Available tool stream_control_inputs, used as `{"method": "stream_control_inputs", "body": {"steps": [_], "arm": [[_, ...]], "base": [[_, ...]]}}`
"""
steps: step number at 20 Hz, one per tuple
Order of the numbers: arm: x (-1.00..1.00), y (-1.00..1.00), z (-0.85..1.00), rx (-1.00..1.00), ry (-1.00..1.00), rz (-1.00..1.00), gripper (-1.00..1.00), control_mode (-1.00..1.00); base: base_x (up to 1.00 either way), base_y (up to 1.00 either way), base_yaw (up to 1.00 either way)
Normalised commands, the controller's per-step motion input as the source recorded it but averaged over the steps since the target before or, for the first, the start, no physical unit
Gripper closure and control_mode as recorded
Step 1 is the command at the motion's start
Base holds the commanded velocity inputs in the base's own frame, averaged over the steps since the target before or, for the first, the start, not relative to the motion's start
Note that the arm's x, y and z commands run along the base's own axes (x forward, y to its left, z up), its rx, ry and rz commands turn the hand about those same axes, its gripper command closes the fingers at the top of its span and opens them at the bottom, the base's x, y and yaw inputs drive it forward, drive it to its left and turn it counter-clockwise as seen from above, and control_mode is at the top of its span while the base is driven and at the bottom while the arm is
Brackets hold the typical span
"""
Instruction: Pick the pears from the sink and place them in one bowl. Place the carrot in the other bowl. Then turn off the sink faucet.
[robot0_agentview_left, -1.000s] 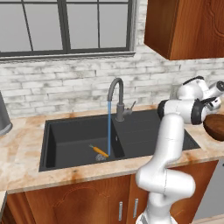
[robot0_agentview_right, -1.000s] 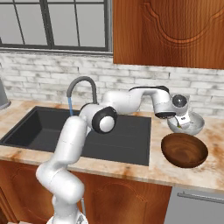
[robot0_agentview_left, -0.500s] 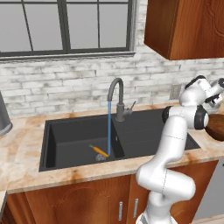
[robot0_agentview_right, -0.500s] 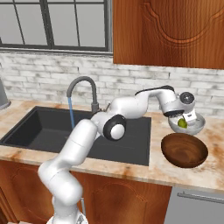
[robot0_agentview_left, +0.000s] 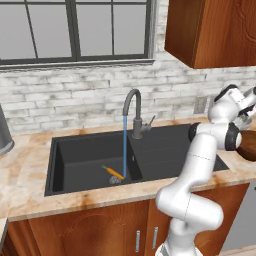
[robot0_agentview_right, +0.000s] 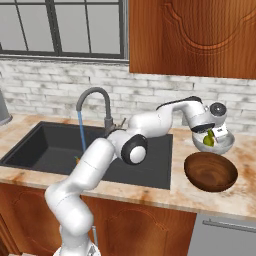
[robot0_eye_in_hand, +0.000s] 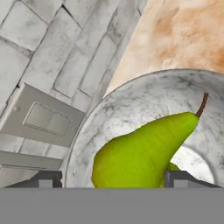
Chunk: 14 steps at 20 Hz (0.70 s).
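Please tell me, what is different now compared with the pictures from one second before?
The tool stayed over the grey bowl, and its jaws opened, leaving the pear inside it. Unchanged: the carrot lies in the sink, and the faucet runs.

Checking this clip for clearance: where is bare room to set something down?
The dark brown wooden bowl is bare inside. The black drainboard wing, right of the grey gooseneck faucet, is bare too. The pale grey metal bowl is crowded: a yellow-green pear and the gripper.
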Motion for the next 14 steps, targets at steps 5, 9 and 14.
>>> {"method": "stream_control_inputs", "body": {"steps": [5, 9, 14], "arm": [[-0.01, 0.00, 0.00, 0.00, 0.00, 0.00, -1.00, -1.00], [-0.74, 0.61, 0.43, 0.00, -0.18, 0.00, -1.00, -1.00], [-1.00, 0.96, 0.78, -0.01, -0.28, 0.00, -1.00, -1.00]], "base": [[0.00, 0.00, 0.00], [0.00, 0.00, 0.00], [0.00, 0.00, 0.00]]}}
